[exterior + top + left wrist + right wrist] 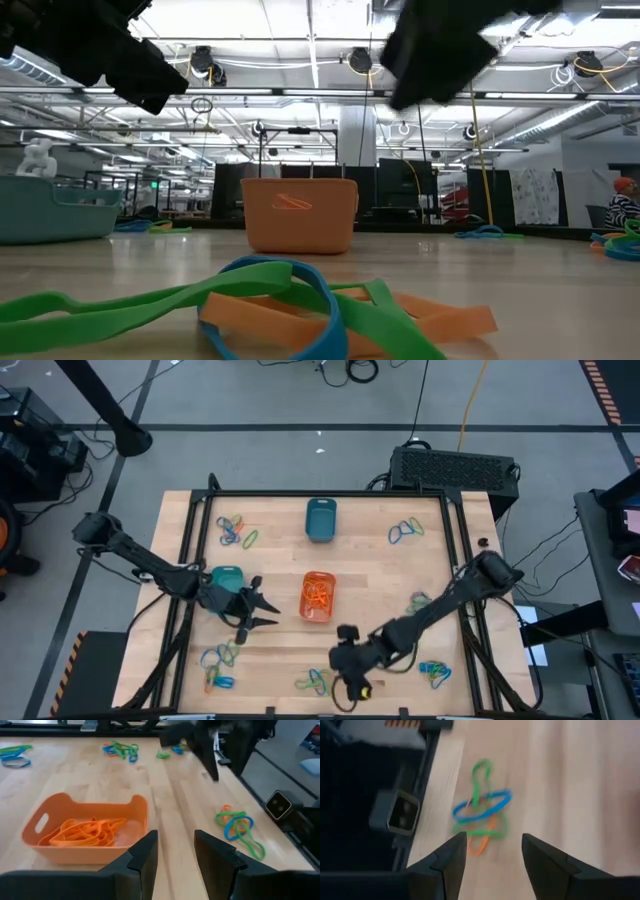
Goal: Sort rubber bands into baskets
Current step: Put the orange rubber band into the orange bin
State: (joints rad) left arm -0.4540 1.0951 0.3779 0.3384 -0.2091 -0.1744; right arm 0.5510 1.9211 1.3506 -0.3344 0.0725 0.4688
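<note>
On the left of the wooden table, seen from above, the left gripper hangs well above the tabletop just beside the turquoise basket, its fingers spread apart and holding nothing, pointing toward the table's middle. Rubber bands lie in loose clusters on this side: one clump near the far left corner and another near the front left corner.

In the middle, the teal basket sits near the far edge with its long axis running front to back. Closer to the front, the orange basket lies along the same front-to-back line, with a tangle of orange bands inside it; the left wrist view shows them heaped on its floor. A mixed clump of green, blue and orange bands lies by the front edge, just beside the right gripper. That gripper hovers over the clump, its fingers parted and empty, and the clump's long axis runs roughly in line with the fingers.

On the right, more clusters lie at the far right, mid right and front right.
</note>
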